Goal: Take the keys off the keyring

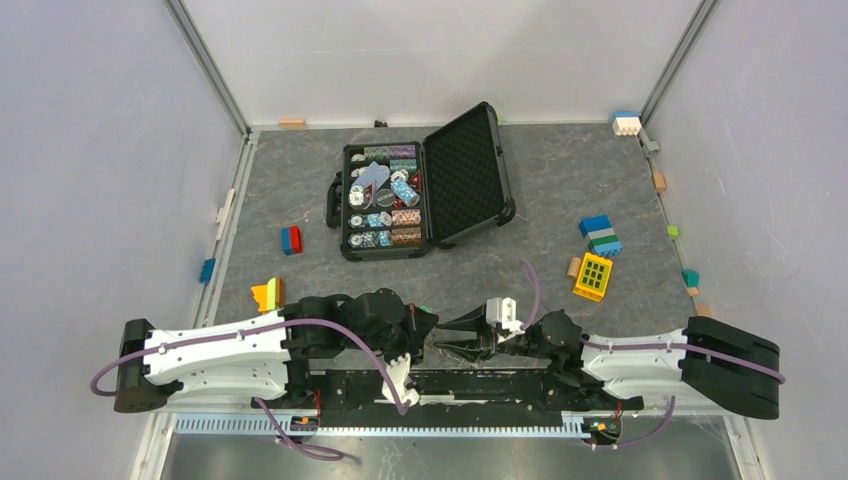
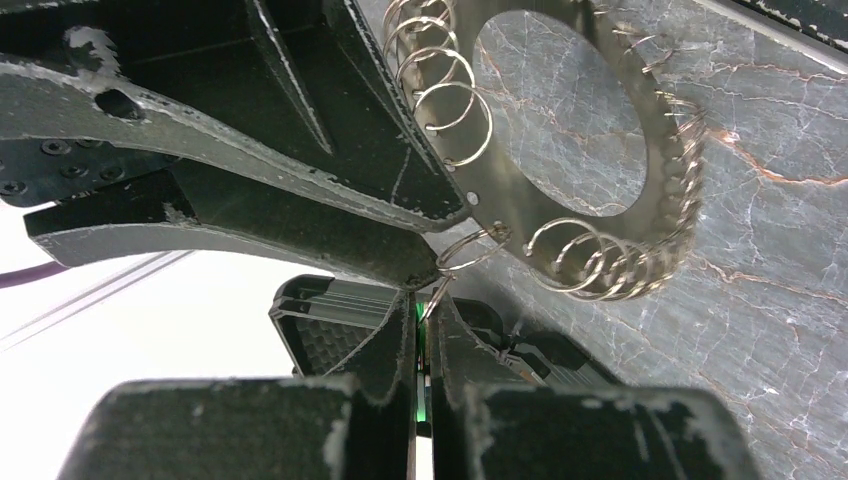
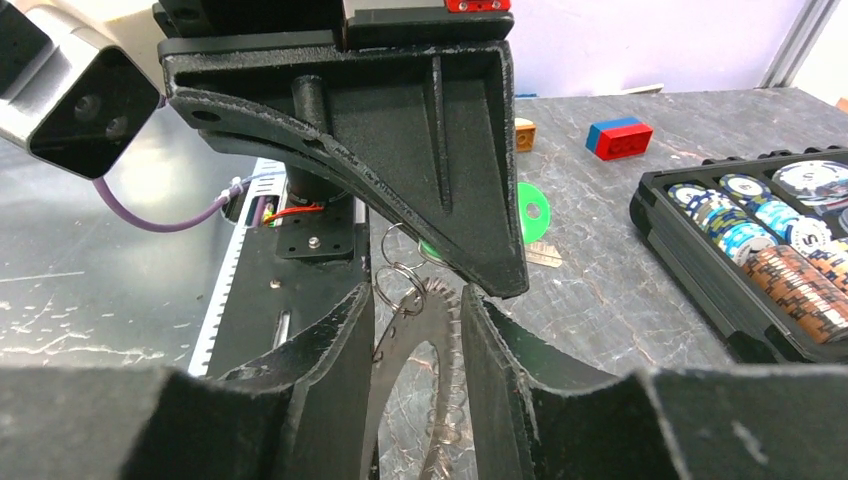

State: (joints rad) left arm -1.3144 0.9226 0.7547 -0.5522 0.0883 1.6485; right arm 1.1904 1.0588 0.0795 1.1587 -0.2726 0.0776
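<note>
The keyring [image 2: 575, 215] is a flat silver hoop with many small wire rings along its rim, hanging on edge above the table. My left gripper [image 2: 425, 300] is shut on a key with a bright green tag [image 3: 532, 210]; a small wire ring [image 2: 465, 250] links it to the hoop. The key's blade [image 3: 545, 257] pokes out behind the left finger. My right gripper [image 3: 417, 295] is open, and the keyring [image 3: 440, 330] stands between its fingers with a gap on each side. From above, both grippers [image 1: 432, 325] [image 1: 458, 345] meet at the table's near edge.
An open black case [image 1: 347, 200] with poker chips stands mid-table, its lid [image 1: 465, 175] leaning right. Toy blocks lie around: red-blue [image 1: 291, 239], yellow-orange [image 1: 268, 294], a yellow grid piece [image 1: 593, 276], a blue-green stack [image 1: 600, 236]. The arms' black base bar [image 1: 440, 385] is close below.
</note>
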